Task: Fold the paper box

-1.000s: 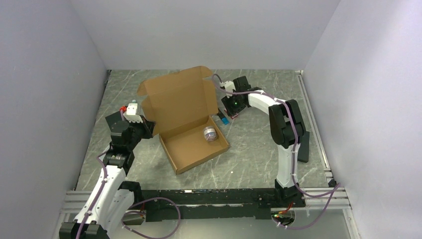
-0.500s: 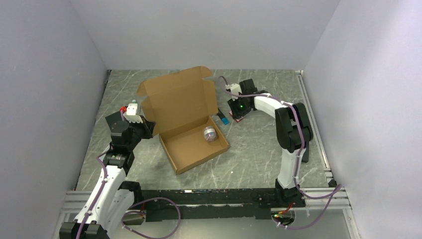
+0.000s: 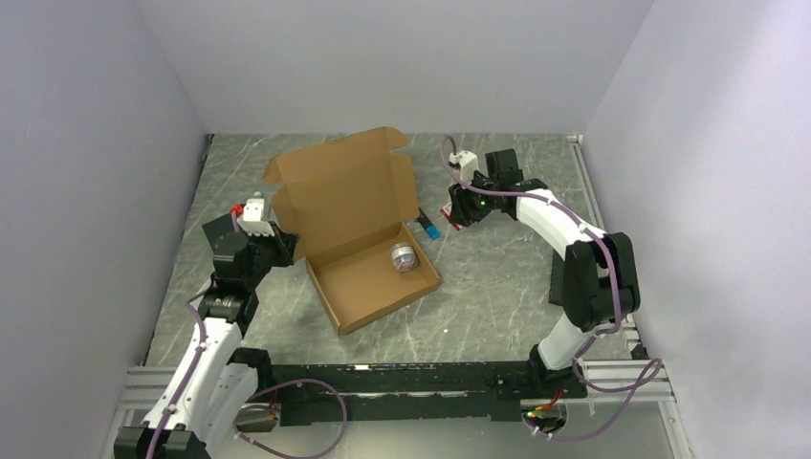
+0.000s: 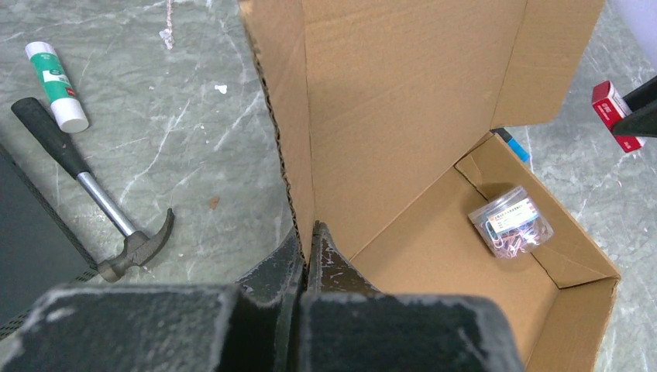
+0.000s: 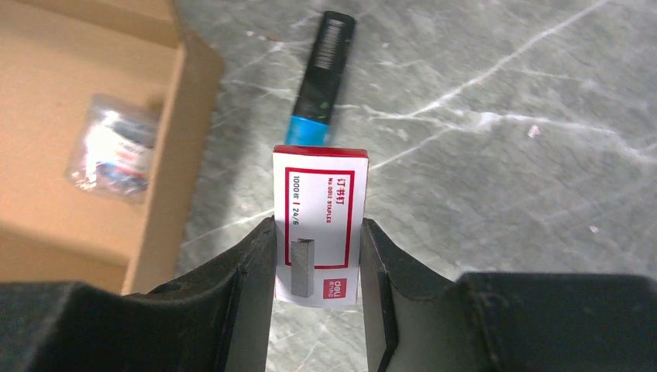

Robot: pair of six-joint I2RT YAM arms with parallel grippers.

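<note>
Grey marbled tabletop, pale walls on three sides, and the paper box sits left of centre, half formed. Its shallow tray lies flat on the table and its big lid stands upright along the tray's far-left side, flaps spread at the top.

Left gripper is clamped tight on the cardboard, jaws pinched together on the corrugated edge low down where the lid rises from the tray. Inside the tray, toward its far right corner, lies a clear tub of paper clips.

Over on the other side, the right gripper has a grip on a red-and-white staple packet. The jaws press its two long sides and the label faces the wrist camera. It hangs just right of the box, apart from the cardboard. A black marker with a blue cap lies on the table beside the tray's right wall.

Left of the box, on the table, a hammer and a green-and-white glue stick lie near each other, clear of the cardboard.
</note>
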